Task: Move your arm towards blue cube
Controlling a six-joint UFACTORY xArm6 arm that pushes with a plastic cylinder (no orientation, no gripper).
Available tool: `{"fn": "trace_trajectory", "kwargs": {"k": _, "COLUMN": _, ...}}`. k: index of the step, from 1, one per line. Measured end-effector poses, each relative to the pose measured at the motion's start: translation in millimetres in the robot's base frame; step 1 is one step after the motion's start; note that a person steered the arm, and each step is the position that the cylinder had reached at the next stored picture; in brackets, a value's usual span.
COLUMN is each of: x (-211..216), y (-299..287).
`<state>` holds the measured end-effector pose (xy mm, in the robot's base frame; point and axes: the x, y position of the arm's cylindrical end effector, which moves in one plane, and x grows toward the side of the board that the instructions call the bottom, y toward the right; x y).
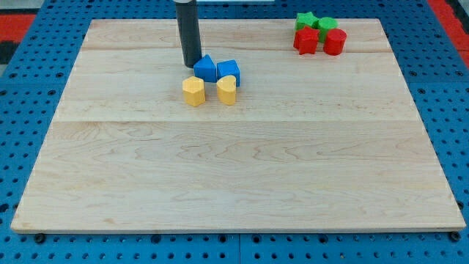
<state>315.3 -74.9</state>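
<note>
My tip (192,64) is at the lower end of the dark rod, near the view's top centre. It touches or nearly touches the left side of a blue triangular block (206,68). The blue cube (229,72) sits just right of that block, touching it. Below them lie a yellow hexagonal block (193,91) and a yellow heart-shaped block (226,89). The blue triangular block stands between my tip and the blue cube.
At the view's top right is a cluster: a green star (305,20), a green block (327,26), a red star-like block (305,41) and a red cylinder (335,42). The wooden board (234,176) lies on a blue perforated table.
</note>
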Motion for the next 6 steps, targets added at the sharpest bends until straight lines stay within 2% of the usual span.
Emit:
{"fn": "trace_trajectory", "kwargs": {"k": 4, "x": 11, "y": 17}}
{"fn": "trace_trajectory", "kwargs": {"k": 5, "x": -14, "y": 18}}
{"fn": "trace_trajectory", "kwargs": {"k": 6, "x": -35, "y": 55}}
